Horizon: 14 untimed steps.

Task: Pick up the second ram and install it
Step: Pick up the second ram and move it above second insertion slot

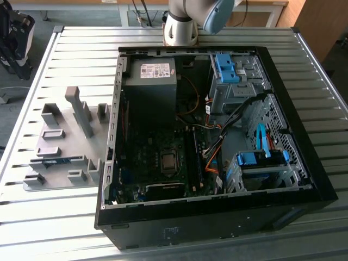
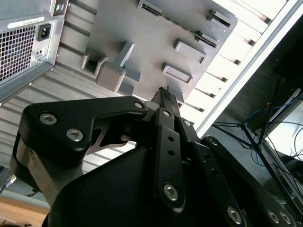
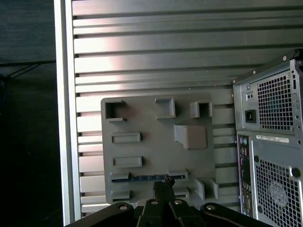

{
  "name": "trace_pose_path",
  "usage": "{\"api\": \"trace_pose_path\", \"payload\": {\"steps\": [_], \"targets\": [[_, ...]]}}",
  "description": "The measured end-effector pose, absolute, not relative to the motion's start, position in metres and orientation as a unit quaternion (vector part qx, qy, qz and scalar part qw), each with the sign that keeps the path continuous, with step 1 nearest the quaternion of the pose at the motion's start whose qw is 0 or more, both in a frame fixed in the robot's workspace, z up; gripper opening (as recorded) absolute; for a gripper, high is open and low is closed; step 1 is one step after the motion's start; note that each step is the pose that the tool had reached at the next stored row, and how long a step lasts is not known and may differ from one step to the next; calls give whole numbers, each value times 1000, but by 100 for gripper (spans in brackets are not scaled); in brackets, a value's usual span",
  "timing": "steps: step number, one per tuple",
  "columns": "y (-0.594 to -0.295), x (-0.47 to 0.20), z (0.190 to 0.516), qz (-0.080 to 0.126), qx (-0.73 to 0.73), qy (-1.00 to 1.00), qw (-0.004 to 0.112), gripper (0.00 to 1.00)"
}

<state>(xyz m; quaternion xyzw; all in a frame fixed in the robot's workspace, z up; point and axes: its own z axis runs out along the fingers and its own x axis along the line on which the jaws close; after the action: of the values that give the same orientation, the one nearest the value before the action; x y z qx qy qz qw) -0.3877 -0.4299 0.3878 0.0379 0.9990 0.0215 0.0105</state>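
We count one ram stick [image 1: 54, 161] slotted near an edge of one grey holder plate [image 1: 68, 144], beside one open computer case [image 1: 217, 228] on the slatted metal tabletop [image 1: 81, 49]. Our gripper [image 3: 163, 185] is closed on nothing.

The ram [image 1: 57, 160] is a long, thin blue-green board stick. It lies level and set on its long edge, seated between low blocks of the grey holder plate [image 1: 60, 122]. The plate is on the desk [image 1: 70, 217], at the exterior view's left of the open case [image 1: 217, 228]. In both wrist views the ram [image 3: 142, 178] [image 2: 182, 27] shows as a narrow strip near one edge of the plate.
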Motion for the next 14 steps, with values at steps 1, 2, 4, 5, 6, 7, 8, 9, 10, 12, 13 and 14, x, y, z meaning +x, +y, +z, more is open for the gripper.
{"api": "trace_pose_path", "payload": {"steps": [1, 2, 4, 5, 6, 7, 8, 9, 10, 12, 13, 14], "targets": [[-430, -388, 388, 22, 38, 999, 10, 10], [-430, -388, 388, 22, 38, 999, 10, 10], [-430, -388, 388, 22, 38, 999, 10, 10], [-430, -388, 388, 22, 38, 999, 11, 10], [-430, -388, 388, 22, 38, 999, 10, 10], [-430, -388, 388, 22, 38, 999, 11, 10], [-430, -388, 388, 22, 37, 999, 11, 10], [-430, -388, 388, 22, 36, 999, 11, 10], [-430, -388, 388, 22, 35, 999, 10, 10], [-430, -388, 388, 22, 32, 999, 10, 10], [-430, -388, 388, 22, 29, 999, 10, 10], [-430, -388, 388, 22, 24, 999, 10, 10]]}}
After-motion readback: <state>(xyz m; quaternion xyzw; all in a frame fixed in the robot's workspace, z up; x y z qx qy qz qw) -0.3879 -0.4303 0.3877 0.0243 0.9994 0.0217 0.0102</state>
